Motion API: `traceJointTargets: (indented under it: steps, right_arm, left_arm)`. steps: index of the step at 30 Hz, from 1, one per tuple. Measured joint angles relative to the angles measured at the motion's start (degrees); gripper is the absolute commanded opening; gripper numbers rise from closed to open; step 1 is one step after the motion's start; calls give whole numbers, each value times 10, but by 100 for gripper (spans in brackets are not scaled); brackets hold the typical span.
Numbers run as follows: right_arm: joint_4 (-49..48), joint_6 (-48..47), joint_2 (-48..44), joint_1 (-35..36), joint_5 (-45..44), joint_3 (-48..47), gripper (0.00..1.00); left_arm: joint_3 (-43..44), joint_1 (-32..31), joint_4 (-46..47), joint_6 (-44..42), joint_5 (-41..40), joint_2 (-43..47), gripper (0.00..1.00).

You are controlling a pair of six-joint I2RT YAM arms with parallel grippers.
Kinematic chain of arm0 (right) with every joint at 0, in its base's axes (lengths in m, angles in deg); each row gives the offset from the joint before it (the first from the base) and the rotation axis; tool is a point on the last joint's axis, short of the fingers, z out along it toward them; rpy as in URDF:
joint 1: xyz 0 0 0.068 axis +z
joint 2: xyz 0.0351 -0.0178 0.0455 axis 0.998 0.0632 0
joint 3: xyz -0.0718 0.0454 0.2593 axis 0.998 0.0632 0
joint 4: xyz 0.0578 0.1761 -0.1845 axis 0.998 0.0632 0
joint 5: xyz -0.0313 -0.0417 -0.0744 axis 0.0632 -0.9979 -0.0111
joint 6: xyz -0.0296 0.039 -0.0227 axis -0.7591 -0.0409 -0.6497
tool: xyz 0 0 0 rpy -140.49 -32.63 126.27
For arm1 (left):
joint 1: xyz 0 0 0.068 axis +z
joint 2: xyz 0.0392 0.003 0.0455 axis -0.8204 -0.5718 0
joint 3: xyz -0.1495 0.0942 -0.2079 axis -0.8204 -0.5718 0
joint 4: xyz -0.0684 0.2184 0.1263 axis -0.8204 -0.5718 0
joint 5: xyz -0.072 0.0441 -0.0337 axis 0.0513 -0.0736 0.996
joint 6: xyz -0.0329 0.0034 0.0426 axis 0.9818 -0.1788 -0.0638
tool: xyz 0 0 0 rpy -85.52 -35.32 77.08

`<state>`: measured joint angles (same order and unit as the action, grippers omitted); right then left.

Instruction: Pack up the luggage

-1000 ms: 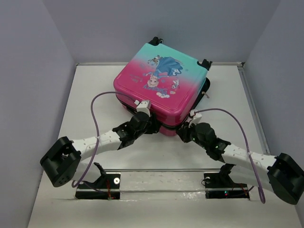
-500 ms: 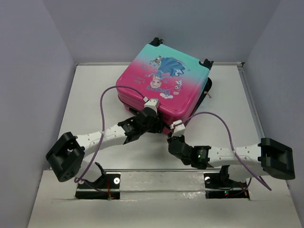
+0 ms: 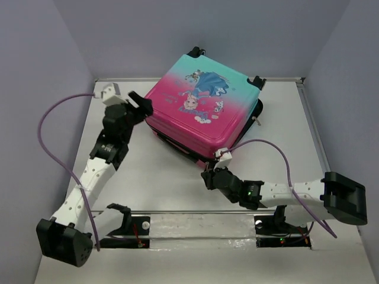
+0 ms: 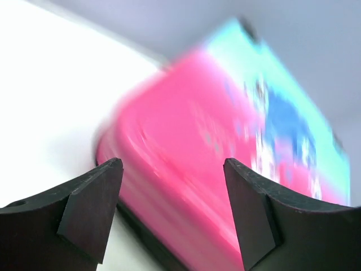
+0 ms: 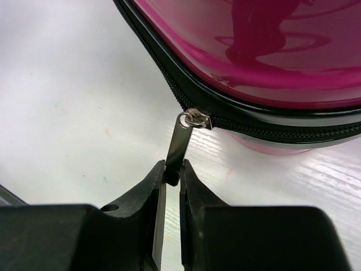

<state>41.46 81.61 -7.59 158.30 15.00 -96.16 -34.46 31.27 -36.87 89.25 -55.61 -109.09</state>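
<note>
— Where is the suitcase (image 3: 201,112) found?
— It is laid flat on the white table (image 3: 148,177), toward 12 o'clock in the overhead view. The printed pink-to-teal shell is turned upward and the black wheels (image 3: 257,80) are seen at the far edge.

— How is the left gripper (image 3: 142,105) held?
— It is raised at the suitcase's 9 o'clock side, close to the pink corner. Its fingers are spread wide and nothing is clasped between them. The wrist view is blurred, so contact with the shell cannot be judged.

— And the right gripper (image 5: 172,169)?
— It is set low at the suitcase's 6 o'clock corner. Its fingers are pressed together on the flat metal zipper pull (image 5: 179,145), which is pinched at its free end. The pull is angled toward 1 o'clock in the wrist view, up to the slider on the black zipper (image 5: 271,127) running round the shell's edge
</note>
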Motion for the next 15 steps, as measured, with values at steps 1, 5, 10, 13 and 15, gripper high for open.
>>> traceJointTargets:
  steps: [1,5,10,13,15]
  right_arm:
    - [-2,2,0,0,5,0,7]
    - [-6,5,-1,0,16,1,7]
    - [-6,1,-3,0,24,1,12]
    - [1,-5,9,0,29,-10,65]
    - [15,-2,17,1,47,-28,91]
  left_arm:
    - [19,39,14,8,5,-6,83]
    - [84,196,54,36,64,-86,82]
    - [154,270,68,59,161,-260,79]
    - [185,272,53,64,199,-345,79]
    - [210,271,39,63,216,-390,79]
